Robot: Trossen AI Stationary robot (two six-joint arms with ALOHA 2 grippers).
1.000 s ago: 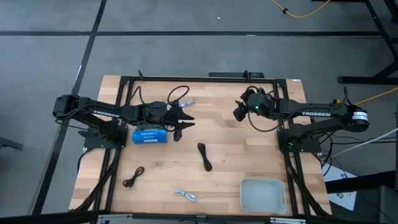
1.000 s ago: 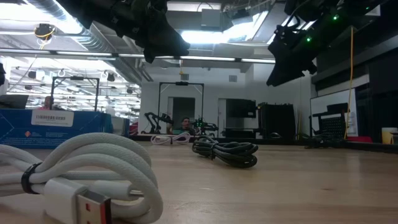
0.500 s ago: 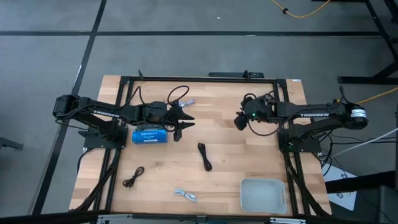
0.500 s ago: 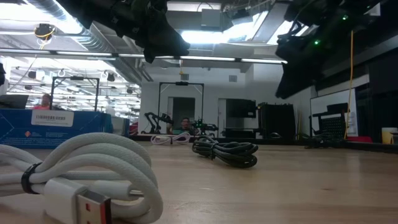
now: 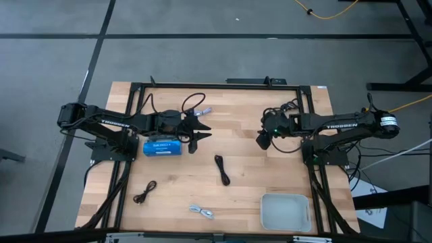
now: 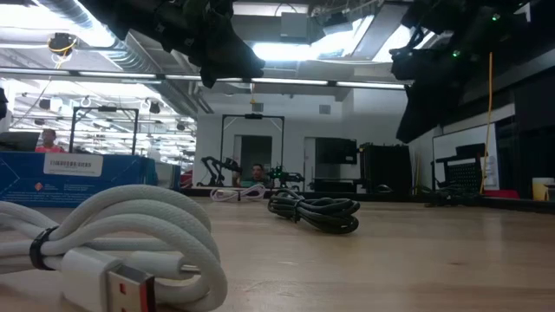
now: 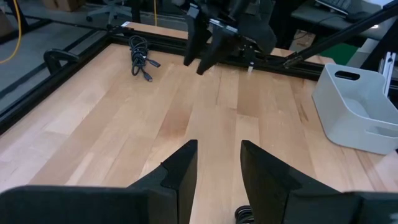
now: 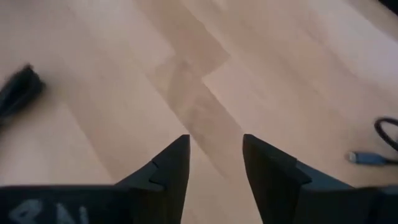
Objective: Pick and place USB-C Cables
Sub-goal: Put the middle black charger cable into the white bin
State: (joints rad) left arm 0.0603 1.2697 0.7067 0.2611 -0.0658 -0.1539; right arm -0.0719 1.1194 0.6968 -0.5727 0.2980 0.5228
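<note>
a: right tool (image 5: 263, 140) has dipped from the far right part of the worktop (image 5: 270, 177) toward the middle, fingers apart, empty; likely heading for the black cable (image 5: 221, 169) at centre.

b: left tool (image 5: 192, 133) waits, parted. grey bin (image 5: 285, 210), near right corner, looks empty; other cables partly cut off.

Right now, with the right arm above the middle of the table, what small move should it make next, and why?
Probably bring the right gripper lower and toward the black cable lying in the table's middle. Its jaws are open and hold nothing, that cable lies on bare wood, and the grey bin waits empty. The left gripper waits by the blue box.
</note>
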